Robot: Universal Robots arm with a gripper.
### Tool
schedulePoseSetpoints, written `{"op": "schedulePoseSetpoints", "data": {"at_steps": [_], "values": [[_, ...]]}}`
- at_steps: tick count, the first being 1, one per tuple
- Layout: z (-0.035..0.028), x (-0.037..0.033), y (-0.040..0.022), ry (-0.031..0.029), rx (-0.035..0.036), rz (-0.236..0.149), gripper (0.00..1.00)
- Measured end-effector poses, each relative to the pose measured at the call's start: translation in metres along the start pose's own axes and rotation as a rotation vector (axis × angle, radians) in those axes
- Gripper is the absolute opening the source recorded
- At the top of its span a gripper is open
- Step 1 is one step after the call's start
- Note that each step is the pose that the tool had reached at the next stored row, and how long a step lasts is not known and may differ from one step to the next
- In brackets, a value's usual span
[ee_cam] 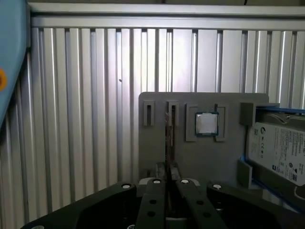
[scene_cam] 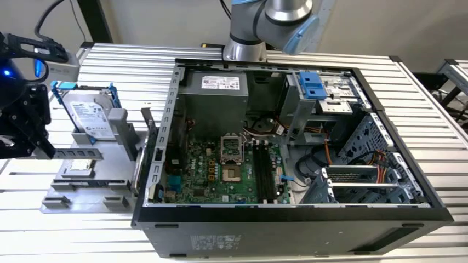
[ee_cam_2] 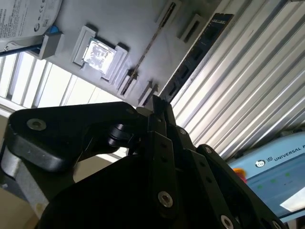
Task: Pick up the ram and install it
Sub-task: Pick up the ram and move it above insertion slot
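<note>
1. In the first wrist view the gripper (ee_cam: 167, 168) has its two black fingers (ee_cam: 155, 195) drawn close together, with only a narrow gap between them. The near end of the ram (ee_cam: 168, 131) runs into this gap. It seems to be pinched there, although the contact itself is in shadow.
2. The ram is seen edge-on as a thin line. It is held in the air above the grey fixture plate (ee_cam: 224, 157) and reaches away from the fingertips.
3. Just beside it in the view, on the plate, lies the small square chip (ee_cam: 207, 124) in its own holder. Further on that side is the hard drive (ee_cam: 279, 152) in a blue-edged frame.
4. The plate rests on the ribbed aluminium table (ee_cam: 86, 119).
5. In the exterior view the open computer case (scene_cam: 292, 219) lies at the right of the plate. The motherboard (scene_cam: 219, 170) and its long black slots (scene_cam: 264, 170) are exposed, well apart from the gripper.
6. I judge the ram to be very light and stiff, but thin and brittle. It will not bend safely, and a squeeze on its small components could damage them.
7. The good place to hold it is on the two flat faces near the upper long edge. The contact edge then stays free, and the grip should be square so that the stick does not tilt.
</note>
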State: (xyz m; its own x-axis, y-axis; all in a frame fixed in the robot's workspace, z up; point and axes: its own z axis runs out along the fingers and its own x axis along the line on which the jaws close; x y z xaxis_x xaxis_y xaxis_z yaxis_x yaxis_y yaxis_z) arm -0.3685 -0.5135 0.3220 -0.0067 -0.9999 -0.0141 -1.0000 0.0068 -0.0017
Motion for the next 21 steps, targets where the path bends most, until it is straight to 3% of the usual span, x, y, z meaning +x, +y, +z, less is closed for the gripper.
{"op": "schedulePoseSetpoints", "data": {"at_steps": [14, 21], "values": [[-0.0160, -0.0166, 0.0001, 0.0001, 0.0028, 0.000, 0.00], [-0.0301, -0.0190, 0.0000, 0.0001, 0.0043, 0.000, 0.00]]}}
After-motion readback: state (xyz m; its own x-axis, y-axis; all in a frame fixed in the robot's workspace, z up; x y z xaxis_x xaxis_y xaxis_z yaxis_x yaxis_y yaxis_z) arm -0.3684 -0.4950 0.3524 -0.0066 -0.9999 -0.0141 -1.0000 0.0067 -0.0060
